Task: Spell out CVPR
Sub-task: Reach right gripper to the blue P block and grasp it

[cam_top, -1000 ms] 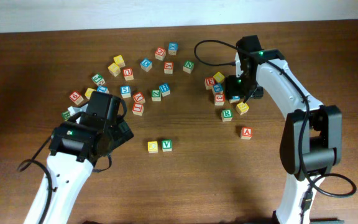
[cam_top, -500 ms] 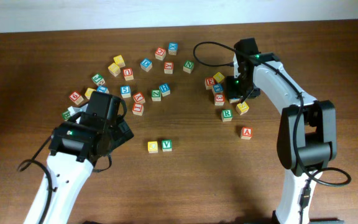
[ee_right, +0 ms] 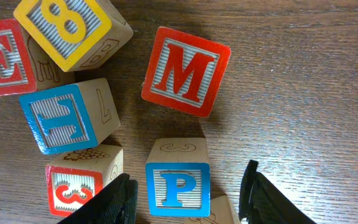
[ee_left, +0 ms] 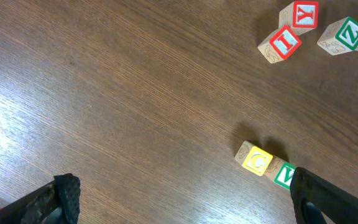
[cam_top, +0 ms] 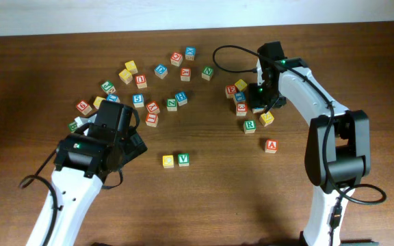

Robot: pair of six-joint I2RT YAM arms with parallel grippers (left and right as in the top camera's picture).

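Note:
A yellow C block [cam_top: 168,161] and a green V block [cam_top: 183,160] sit side by side at the table's middle front. They also show in the left wrist view, C [ee_left: 257,160] and V [ee_left: 284,175]. My left gripper [cam_top: 134,145] is open and empty to their left, its fingers wide apart [ee_left: 185,208]. My right gripper [cam_top: 260,102] is open above the blue P block [ee_right: 178,188], one finger on each side, not touching [ee_right: 189,198]. A green R block [cam_top: 250,125] lies just in front of that cluster.
Around the P block are a red M block [ee_right: 186,71], a blue T block [ee_right: 61,121], a yellow 8 block [ee_right: 67,25] and a red E block [ee_right: 2,56]. A red A block [cam_top: 271,145] lies nearer the front. Several loose blocks are scattered at the back left [cam_top: 142,82].
My right gripper has lowered slightly over the block cluster and now covers the blue P block from above. The left arm and the C and V blocks have not moved.

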